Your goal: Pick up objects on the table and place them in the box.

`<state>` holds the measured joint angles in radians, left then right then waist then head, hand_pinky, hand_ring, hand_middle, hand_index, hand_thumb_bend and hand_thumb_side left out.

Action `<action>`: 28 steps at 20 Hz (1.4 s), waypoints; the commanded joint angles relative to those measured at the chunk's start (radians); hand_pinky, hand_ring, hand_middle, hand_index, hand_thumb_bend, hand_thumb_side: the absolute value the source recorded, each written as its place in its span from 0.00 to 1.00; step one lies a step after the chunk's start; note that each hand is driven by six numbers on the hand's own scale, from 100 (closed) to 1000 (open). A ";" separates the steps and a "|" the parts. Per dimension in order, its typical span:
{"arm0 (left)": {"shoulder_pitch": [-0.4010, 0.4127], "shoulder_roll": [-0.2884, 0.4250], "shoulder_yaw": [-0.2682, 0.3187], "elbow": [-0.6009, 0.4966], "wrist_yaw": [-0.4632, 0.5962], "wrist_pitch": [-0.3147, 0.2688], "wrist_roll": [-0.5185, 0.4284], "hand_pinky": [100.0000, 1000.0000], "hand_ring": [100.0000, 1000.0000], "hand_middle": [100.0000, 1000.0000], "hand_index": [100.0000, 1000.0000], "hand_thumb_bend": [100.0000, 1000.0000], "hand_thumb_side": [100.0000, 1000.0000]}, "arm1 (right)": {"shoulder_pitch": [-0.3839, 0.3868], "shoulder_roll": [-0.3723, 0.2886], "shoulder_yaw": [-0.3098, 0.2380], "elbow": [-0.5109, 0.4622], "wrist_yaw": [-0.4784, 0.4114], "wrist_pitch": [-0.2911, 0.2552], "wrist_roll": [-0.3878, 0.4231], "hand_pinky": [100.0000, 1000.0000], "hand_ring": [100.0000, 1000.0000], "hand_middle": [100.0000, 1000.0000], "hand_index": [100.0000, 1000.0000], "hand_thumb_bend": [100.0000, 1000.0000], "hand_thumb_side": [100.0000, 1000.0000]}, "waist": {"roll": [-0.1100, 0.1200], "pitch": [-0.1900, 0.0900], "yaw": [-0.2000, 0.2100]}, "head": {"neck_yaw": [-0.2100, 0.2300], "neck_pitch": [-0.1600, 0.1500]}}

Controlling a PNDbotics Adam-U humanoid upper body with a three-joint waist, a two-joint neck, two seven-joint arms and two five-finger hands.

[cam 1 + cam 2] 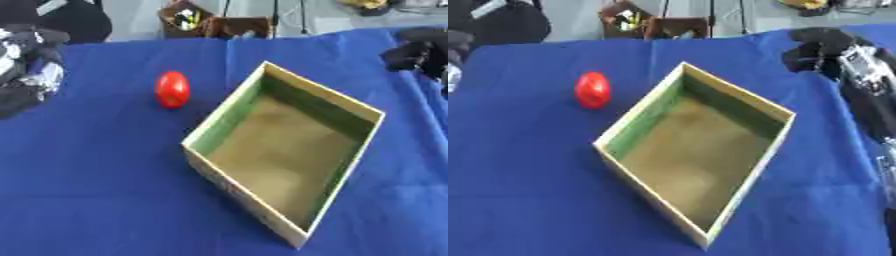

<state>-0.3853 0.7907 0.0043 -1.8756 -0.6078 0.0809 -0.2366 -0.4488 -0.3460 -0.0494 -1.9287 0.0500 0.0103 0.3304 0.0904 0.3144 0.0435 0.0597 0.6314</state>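
Red oval object [172, 89] stands upright left of the box [229, 115]; right hand [820, 49] open, holding nothing.

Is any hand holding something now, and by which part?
Nothing is held. The red object lies alone on the blue tablecloth; the right hand and left hand are far from it.
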 commanded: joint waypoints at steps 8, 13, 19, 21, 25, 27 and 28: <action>-0.012 0.017 0.016 -0.004 0.003 0.003 -0.026 0.39 0.71 0.71 0.91 0.00 1.00 | -0.012 -0.002 -0.005 -0.013 0.002 0.002 0.004 0.73 0.75 0.56 0.81 0.00 1.00 | -0.003 -0.013 0.004 | 0.005 -0.007; -0.021 0.013 0.016 -0.010 -0.010 -0.021 -0.036 0.42 0.74 0.75 0.92 0.00 0.97 | -0.012 -0.003 -0.005 -0.012 0.005 0.007 0.003 0.73 0.75 0.56 0.81 0.00 1.00 | -0.002 -0.011 0.002 | 0.005 -0.007; -0.077 0.018 -0.009 0.044 0.024 -0.121 -0.083 0.57 0.83 0.85 1.00 0.00 0.88 | -0.012 -0.005 -0.001 -0.011 0.007 0.010 0.007 0.73 0.75 0.55 0.81 0.00 1.00 | 0.003 -0.009 -0.004 | 0.009 -0.002; -0.105 0.019 -0.019 0.074 0.030 -0.144 -0.104 0.60 0.85 0.87 1.00 0.00 0.89 | -0.012 -0.006 0.001 -0.010 0.007 0.011 0.010 0.73 0.75 0.55 0.81 0.00 1.00 | 0.005 -0.008 -0.007 | 0.012 0.000; -0.163 0.016 -0.042 0.134 0.035 -0.172 -0.131 0.63 0.88 0.92 1.00 0.01 0.92 | -0.012 -0.008 0.003 -0.009 0.006 0.011 0.014 0.73 0.74 0.55 0.81 0.00 1.00 | 0.008 -0.007 -0.016 | 0.019 0.002; -0.189 0.013 -0.053 0.162 0.038 -0.183 -0.145 0.65 0.89 0.94 1.00 0.08 0.94 | -0.012 -0.010 0.005 -0.007 0.006 0.010 0.017 0.73 0.74 0.55 0.81 0.00 1.00 | 0.011 -0.006 -0.020 | 0.022 0.002; -0.204 0.011 -0.059 0.177 0.038 -0.189 -0.154 0.68 0.90 0.96 1.00 0.16 0.97 | -0.012 -0.011 0.006 -0.007 0.006 0.011 0.018 0.73 0.74 0.55 0.81 0.00 1.00 | 0.012 -0.006 -0.022 | 0.023 0.003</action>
<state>-0.5736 0.7814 -0.0534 -1.7070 -0.5736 -0.1006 -0.3822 -0.4489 -0.3390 -0.0428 -1.9285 0.0517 0.0218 0.3453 0.1057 0.3254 0.0195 0.0780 0.6313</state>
